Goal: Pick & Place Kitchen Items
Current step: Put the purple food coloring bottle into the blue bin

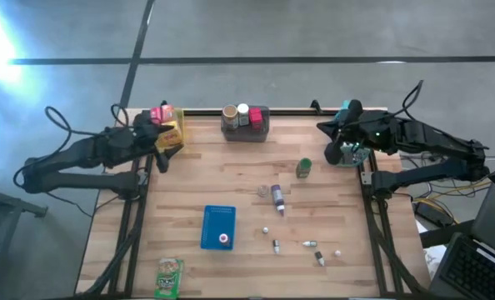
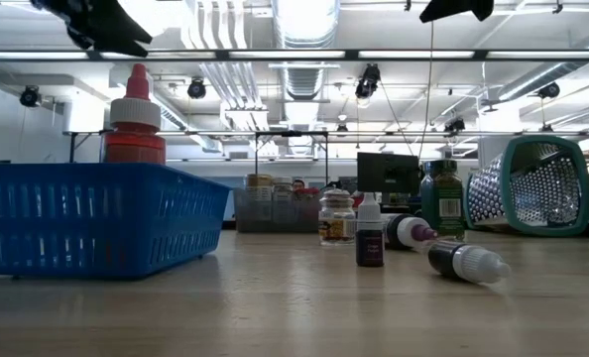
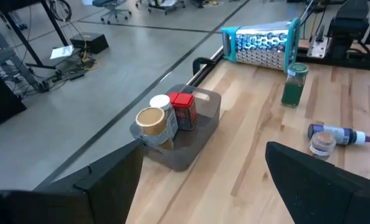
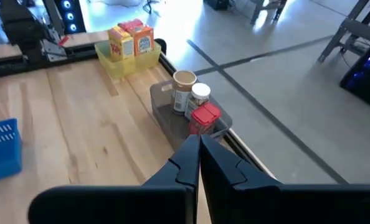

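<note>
Left gripper (image 1: 158, 143) sits jaws apart, empty, at the table's far-left corner by the yellow bin (image 1: 172, 136); right gripper (image 1: 334, 151) is pinched together at the far-right edge, still moving. Kitchen items: sorted cans in the grey bin (image 1: 246, 127), green jar (image 1: 304, 167) upright, small bottles (image 1: 277, 197) loose mid-table, probably awaiting pickup.

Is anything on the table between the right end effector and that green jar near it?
Nothing visible. The right end effector, shut, sits at the table's right edge beside the metal grater; the green jar stands just inward, with bare wood between them.
</note>
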Tool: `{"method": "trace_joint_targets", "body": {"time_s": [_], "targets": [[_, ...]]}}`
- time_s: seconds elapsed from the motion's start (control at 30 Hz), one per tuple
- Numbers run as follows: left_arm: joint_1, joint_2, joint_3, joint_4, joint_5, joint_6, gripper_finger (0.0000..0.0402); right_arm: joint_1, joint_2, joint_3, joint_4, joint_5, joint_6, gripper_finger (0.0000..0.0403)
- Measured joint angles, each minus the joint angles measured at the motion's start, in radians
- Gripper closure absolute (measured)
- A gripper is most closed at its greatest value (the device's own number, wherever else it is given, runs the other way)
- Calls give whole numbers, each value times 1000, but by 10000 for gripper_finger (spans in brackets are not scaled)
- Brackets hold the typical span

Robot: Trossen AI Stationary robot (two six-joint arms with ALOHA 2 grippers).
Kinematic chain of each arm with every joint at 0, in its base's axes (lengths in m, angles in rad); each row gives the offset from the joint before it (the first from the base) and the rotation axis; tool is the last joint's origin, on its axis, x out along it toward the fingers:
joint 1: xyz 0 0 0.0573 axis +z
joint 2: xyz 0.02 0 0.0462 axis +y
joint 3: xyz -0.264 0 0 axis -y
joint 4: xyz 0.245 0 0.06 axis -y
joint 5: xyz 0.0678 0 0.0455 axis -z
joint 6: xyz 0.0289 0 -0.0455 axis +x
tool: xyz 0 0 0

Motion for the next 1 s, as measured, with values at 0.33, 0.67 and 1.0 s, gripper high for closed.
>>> {"method": "trace_joint_targets", "body": {"time_s": [0.33, 0.67, 1.0], "targets": [[0, -174, -117, 5, -1, -15, 60, 44, 76, 0, 0, -2, -5, 394], [0, -243, -208, 3, 0, -20, 60, 165, 103, 0, -13, -3, 62, 394], [0, -239, -265, 36, 0, -30, 60, 355, 139, 0, -52, 85, 176, 394]]}}
